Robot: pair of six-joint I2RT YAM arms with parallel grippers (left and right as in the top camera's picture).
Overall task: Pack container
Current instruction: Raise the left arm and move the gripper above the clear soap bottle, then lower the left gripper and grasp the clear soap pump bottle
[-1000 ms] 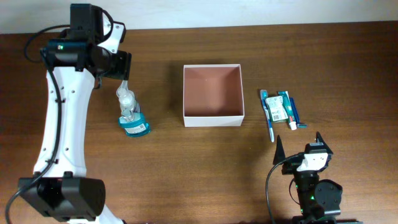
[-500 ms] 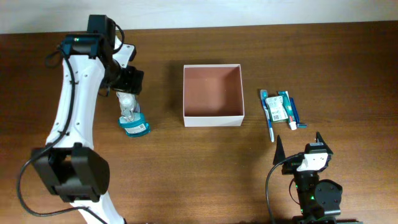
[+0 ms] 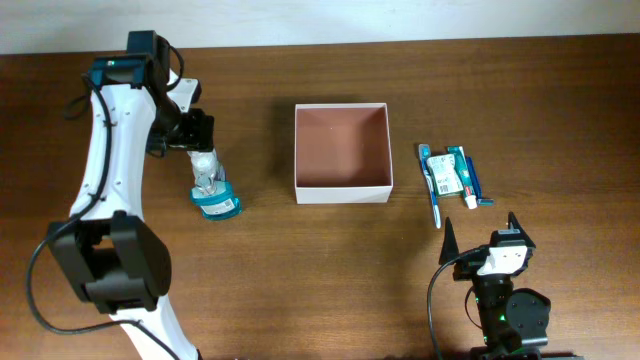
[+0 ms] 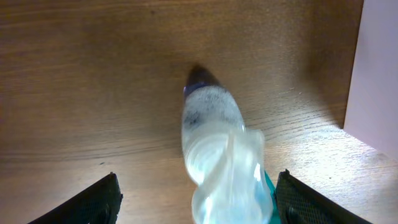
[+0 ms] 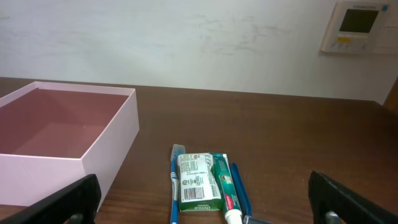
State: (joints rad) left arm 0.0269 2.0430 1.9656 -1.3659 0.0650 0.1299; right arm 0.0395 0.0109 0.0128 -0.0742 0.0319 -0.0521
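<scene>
The container (image 3: 342,191), a square white box with a pinkish-brown inside, stands mid-table with nothing in it. A clear bottle (image 3: 206,172) with a teal base stands to its left. My left gripper (image 3: 200,145) hovers over the bottle's top end. In the left wrist view the gripper (image 4: 199,200) is open, and its fingers (image 4: 87,202) stand on either side of the bottle (image 4: 217,143) without touching it. My right gripper (image 3: 480,232) is open and empty at the front right. In its wrist view the gripper (image 5: 205,208) faces the soap box and toothpaste tube.
Right of the container lie a green-white soap box (image 3: 443,175), a toothpaste tube (image 3: 462,180), a blue toothbrush and a blue razor (image 3: 433,190). They also show in the right wrist view: the soap box (image 5: 198,180), the toothpaste tube (image 5: 224,190). The container's wall (image 4: 380,81) is at the right of the left wrist view.
My left arm has swung and its gripper has come down onto the bottle's top end, then shifted slightly left. The right arm has not moved.
</scene>
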